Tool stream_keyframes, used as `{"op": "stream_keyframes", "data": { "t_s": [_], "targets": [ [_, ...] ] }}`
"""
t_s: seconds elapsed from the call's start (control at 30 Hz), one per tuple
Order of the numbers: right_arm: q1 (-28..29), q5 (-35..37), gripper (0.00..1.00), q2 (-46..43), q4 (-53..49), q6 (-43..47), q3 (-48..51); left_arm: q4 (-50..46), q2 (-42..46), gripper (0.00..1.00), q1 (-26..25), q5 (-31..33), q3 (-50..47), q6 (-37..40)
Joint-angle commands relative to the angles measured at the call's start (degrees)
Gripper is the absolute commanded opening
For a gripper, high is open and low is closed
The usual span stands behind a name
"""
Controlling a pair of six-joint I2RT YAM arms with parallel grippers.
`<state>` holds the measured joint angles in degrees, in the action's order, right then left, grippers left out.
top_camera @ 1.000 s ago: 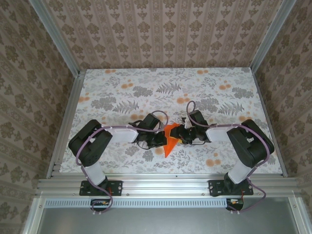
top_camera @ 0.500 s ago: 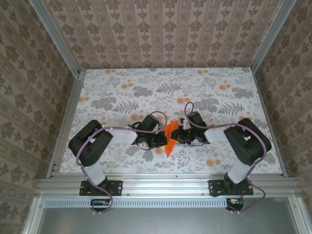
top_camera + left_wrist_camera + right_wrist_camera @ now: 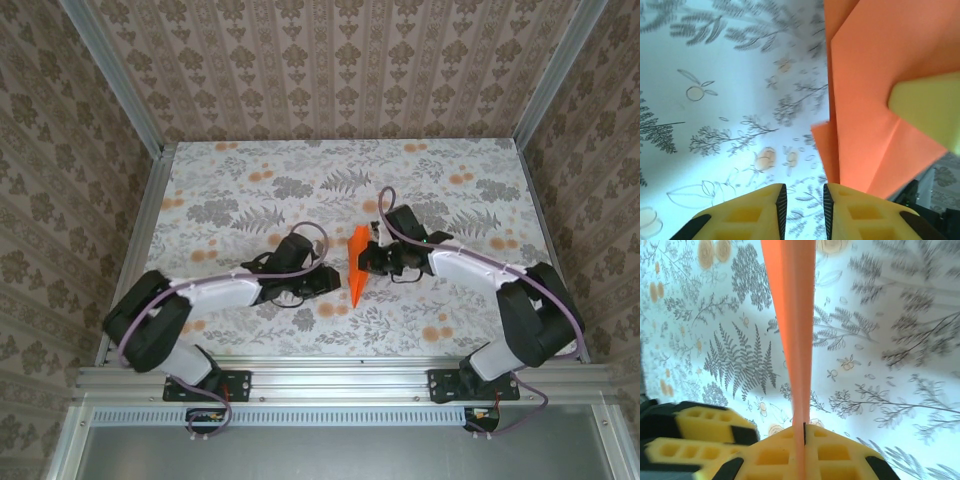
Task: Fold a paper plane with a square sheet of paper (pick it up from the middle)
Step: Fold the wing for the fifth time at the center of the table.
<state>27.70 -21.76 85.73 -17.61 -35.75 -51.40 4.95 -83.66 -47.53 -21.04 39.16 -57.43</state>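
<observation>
The square sheet of paper is folded into a narrow, pointed, bright orange paper plane (image 3: pixel 357 266), and it stands on edge above the middle of the table. My right gripper (image 3: pixel 368 261) is shut on it from the right. In the right wrist view the paper plane (image 3: pixel 792 315) shows edge-on, pinched between the yellow fingertips (image 3: pixel 825 452). My left gripper (image 3: pixel 328 281) hangs just left of the plane with its jaws a little apart. Nothing lies between its jaws in the left wrist view (image 3: pixel 801 210), and the orange paper plane (image 3: pixel 870 100) is ahead to the right.
The floral tablecloth (image 3: pixel 250 200) covers the table, with pale orange blotches in its print. Aluminium rails (image 3: pixel 340 375) run along the near edge and the sides. Patterned walls close in the back and both sides.
My left gripper has opened and let go of the paper. My right gripper has shut on the paper, which now stands narrower and a little farther up the table. Both grippers have risen.
</observation>
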Motion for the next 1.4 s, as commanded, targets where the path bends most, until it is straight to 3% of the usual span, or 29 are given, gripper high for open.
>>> {"op": "stream_keyframes", "data": {
  "t_s": [0.0, 0.17, 0.23, 0.37, 0.53, 0.63, 0.8, 0.93, 1.03, 1.1, 1.2, 1.37],
  "targets": [
    [0.6, 12.8, 0.06, -2.2, -21.9, 9.4, -6.4, -5.7, 6.9, 0.32, 0.7, 6.3, -1.0, 1.3],
    [4.0, 38.6, 0.06, 2.0, -44.4, 13.3, -21.3, -16.2, 17.9, 0.34, 2.5, 15.7, -3.4, 0.2],
    [6.3, 44.5, 0.06, 6.5, -50.6, 13.1, -25.5, -20.0, 22.0, 0.36, 3.4, 19.4, -4.9, -0.9],
    [12.8, 51.4, 0.06, 17.1, -56.5, 11.1, -31.3, -25.0, 29.3, 0.39, 5.5, 22.5, -6.8, -1.8],
    [20.9, 50.8, 0.1, 29.1, -57.0, 7.5, -38.2, -28.8, 35.7, 0.42, 6.4, 24.7, -7.8, -2.7],
    [24.4, 48.1, 0.15, 34.4, -56.7, 5.9, -42.7, -29.7, 37.6, 0.43, 6.8, 24.4, -8.5, -3.0],
    [26.1, 36.1, 0.27, 36.5, -52.2, 6.2, -44.4, -30.5, 38.4, 0.43, 7.0, 23.5, -9.0, -3.3],
    [26.1, 27.8, 0.45, 29.9, -46.5, 7.9, -40.9, -30.2, 37.8, 0.45, 7.3, 22.7, -9.2, -3.0],
    [24.2, 21.4, 0.64, 21.1, -40.5, 8.4, -34.9, -29.5, 36.6, 0.46, 7.3, 21.5, -8.7, -2.0],
    [21.9, 14.9, 0.66, 15.5, -34.5, 8.4, -29.2, -28.7, 35.0, 0.46, 7.4, 20.6, -8.4, -1.5],
    [17.1, 8.3, 0.64, 6.8, -25.1, 6.0, -18.4, -27.1, 32.1, 0.46, 7.3, 18.2, -7.4, -0.1],
    [7.9, -7.6, 0.29, -1.7, -7.9, 1.3, -1.6, -24.5, 26.5, 0.46, 6.5, 14.1, -5.6, 1.7]
  ]
}}
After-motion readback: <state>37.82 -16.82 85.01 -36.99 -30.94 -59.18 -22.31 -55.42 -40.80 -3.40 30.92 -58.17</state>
